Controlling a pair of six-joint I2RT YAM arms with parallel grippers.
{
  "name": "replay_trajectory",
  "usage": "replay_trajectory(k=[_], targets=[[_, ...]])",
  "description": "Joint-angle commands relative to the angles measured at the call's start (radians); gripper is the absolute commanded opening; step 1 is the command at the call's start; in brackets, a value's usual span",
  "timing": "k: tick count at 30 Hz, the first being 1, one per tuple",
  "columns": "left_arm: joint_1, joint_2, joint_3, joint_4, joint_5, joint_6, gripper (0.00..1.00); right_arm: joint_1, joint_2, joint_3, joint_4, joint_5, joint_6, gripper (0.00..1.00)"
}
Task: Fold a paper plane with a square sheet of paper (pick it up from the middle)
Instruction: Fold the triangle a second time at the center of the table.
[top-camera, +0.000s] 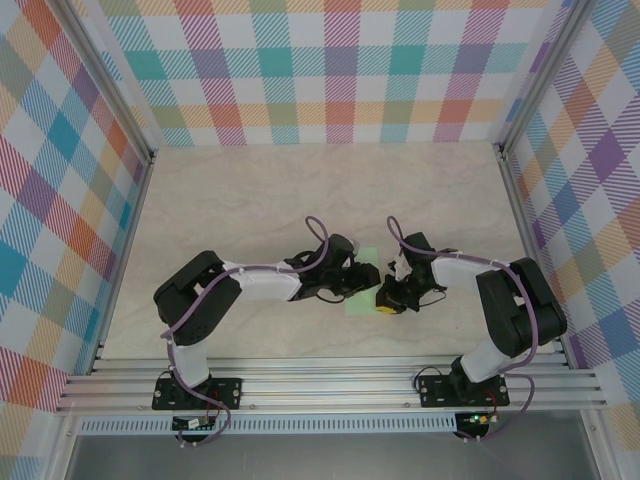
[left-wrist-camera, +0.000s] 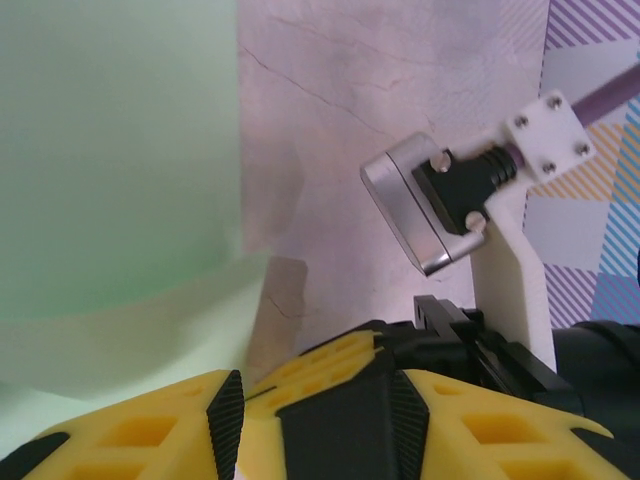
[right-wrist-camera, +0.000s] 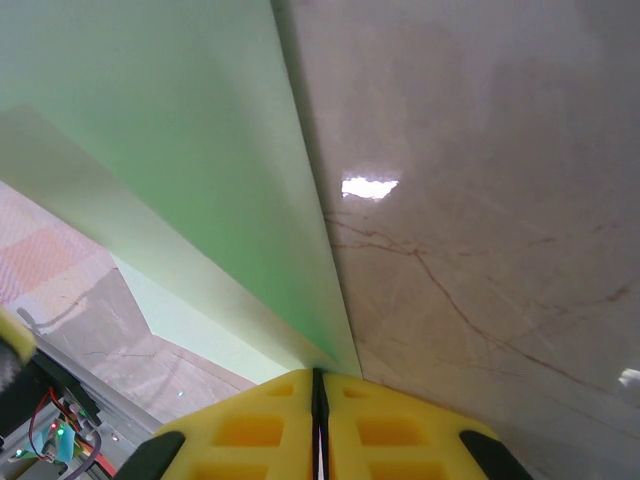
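The square sheet of paper (top-camera: 357, 304) is pale mint green and lies folded in layers on the marble table, mostly under the two wrists. In the right wrist view its creased edge (right-wrist-camera: 300, 290) runs straight into my right gripper (right-wrist-camera: 318, 375), which is shut on it. My left gripper (left-wrist-camera: 315, 380) stands open over the paper (left-wrist-camera: 110, 150), where a flap curls up. The right gripper's shut yellow fingers (left-wrist-camera: 330, 362) show through the gap between the left gripper's jaws. From above, the left gripper (top-camera: 352, 283) and right gripper (top-camera: 388, 300) meet tip to tip. The paper plane is out of view.
The marble tabletop (top-camera: 300, 190) stretches away behind the arms, walled by checked panels on three sides. An aluminium rail (top-camera: 330, 385) runs along the near edge. The right arm's silver wrist camera (left-wrist-camera: 415, 215) hangs close in front of the left gripper.
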Motion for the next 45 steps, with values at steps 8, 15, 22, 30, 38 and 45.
replay_trajectory(k=[8,15,22,30,38,45], targets=[[-0.02,0.062,-0.029,0.064,0.0,-0.027,0.46,0.002,0.04,-0.026,0.015,0.053,0.018,0.1],[-0.02,0.066,-0.069,0.119,-0.008,-0.033,0.47,0.001,0.043,-0.028,0.013,0.062,0.022,0.09],[-0.02,0.042,-0.1,0.154,-0.038,-0.024,0.48,0.001,0.05,-0.029,0.017,0.061,0.024,0.08],[-0.014,0.049,-0.073,0.133,-0.074,0.023,0.49,0.001,0.051,-0.029,0.006,0.069,0.024,0.08],[0.016,0.054,-0.068,0.11,-0.108,0.082,0.5,0.001,0.044,-0.04,0.002,0.066,0.027,0.06],[0.051,0.051,-0.068,0.114,-0.09,0.106,0.5,0.001,0.04,-0.041,-0.007,0.072,0.029,0.05]])
